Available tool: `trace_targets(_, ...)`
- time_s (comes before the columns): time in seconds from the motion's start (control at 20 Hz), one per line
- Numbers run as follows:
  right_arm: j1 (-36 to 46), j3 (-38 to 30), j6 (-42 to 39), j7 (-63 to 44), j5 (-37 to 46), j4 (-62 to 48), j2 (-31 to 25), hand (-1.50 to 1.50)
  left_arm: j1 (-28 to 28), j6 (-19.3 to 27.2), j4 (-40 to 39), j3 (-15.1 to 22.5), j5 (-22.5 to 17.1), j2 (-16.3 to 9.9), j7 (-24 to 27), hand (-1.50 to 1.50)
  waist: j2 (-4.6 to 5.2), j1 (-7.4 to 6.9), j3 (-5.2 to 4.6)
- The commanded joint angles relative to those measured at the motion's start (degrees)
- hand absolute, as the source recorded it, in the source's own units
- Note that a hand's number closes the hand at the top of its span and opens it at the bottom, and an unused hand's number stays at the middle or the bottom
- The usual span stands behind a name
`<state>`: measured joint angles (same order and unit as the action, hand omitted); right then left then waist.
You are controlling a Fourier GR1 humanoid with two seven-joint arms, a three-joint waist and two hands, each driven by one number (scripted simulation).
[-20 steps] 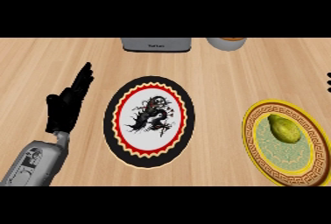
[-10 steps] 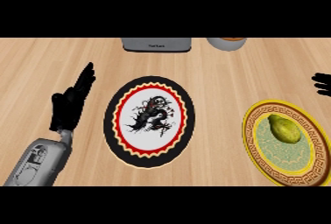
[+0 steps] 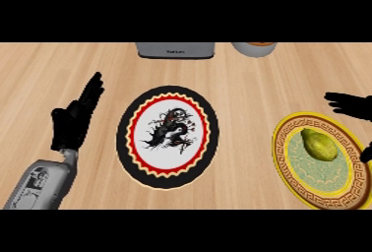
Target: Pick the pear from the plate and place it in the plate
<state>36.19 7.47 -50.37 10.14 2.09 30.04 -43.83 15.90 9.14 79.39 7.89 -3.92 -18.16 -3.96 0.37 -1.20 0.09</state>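
1. We see the pear (image 3: 318,144) lying on the yellow plate (image 3: 291,170) at the counter's right side — nothing grips it.
2. Our right hand (image 3: 352,106) shows at the right edge, just beyond that plate's far rim; its fingers are spread and hold nothing.
3. Our left hand (image 3: 75,118) rests open at the left, fingers straight and up.
4. Between the two sits the black-rimmed plate (image 3: 125,142) — red ring, dark dragon figure.
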Motion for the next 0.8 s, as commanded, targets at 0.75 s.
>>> trace_targets(0.75,-2.1,2.1,4.9,9.6,13.6,-5.6,10.1,-1.50,0.0,-2.6,4.9,-3.7,3.4,1.8,-5.7,0.00,-0.28,0.55,-0.04)
